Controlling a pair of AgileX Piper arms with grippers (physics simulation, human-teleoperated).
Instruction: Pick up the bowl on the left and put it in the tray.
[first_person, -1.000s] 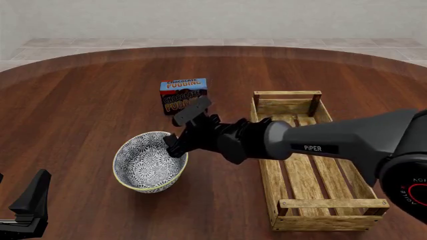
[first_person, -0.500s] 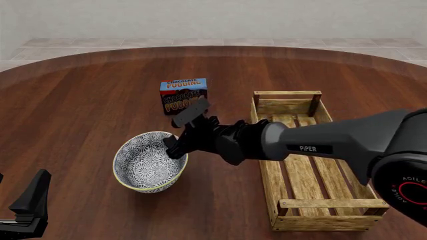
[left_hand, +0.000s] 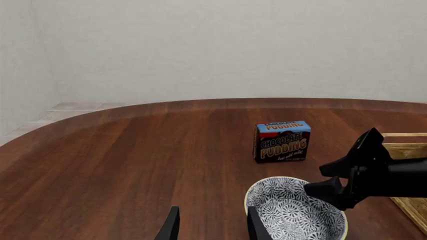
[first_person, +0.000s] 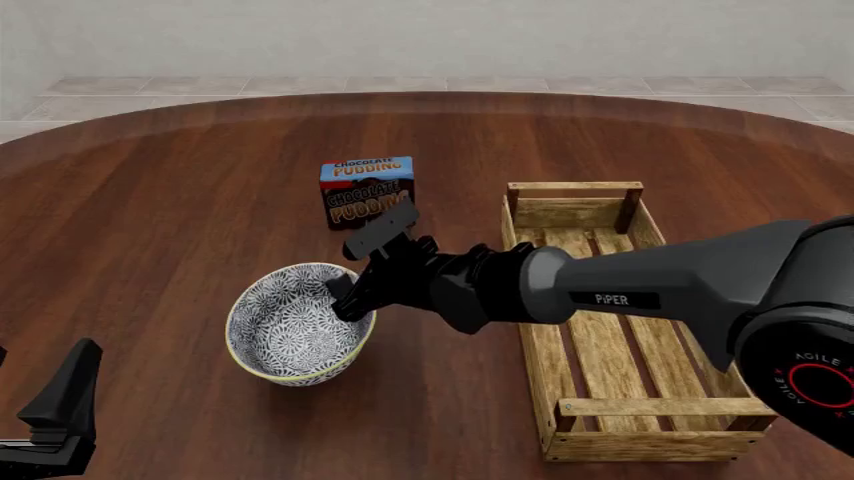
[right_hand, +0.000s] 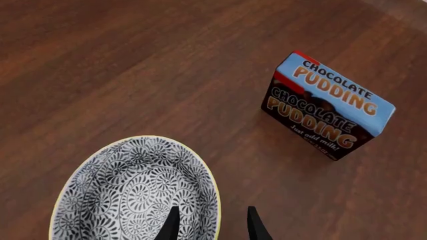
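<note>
The blue-and-white patterned bowl (first_person: 296, 325) with a cream rim stands on the table left of centre, and also shows in the wrist views (left_hand: 293, 214) (right_hand: 133, 192). My right gripper (first_person: 347, 296) reaches across from the right to the bowl's right rim. It is open: in the right wrist view one finger is inside the bowl and one outside, with the rim between them (right_hand: 212, 227). The long slatted wooden tray (first_person: 627, 320) lies on the right and holds nothing. My left gripper (first_person: 56, 412) hovers open near the front left edge, apart from the bowl (left_hand: 212, 227).
A blue-and-brown chocolate pudding box (first_person: 366, 192) stands upright just behind the bowl and my right gripper. The right arm (first_person: 641, 285) spans the tray's middle. The dark wooden table (first_person: 174, 200) curves round at the back.
My right gripper has edged slightly lower and closer onto the bowl's right rim. The bowl, the tray and the left arm have not moved.
</note>
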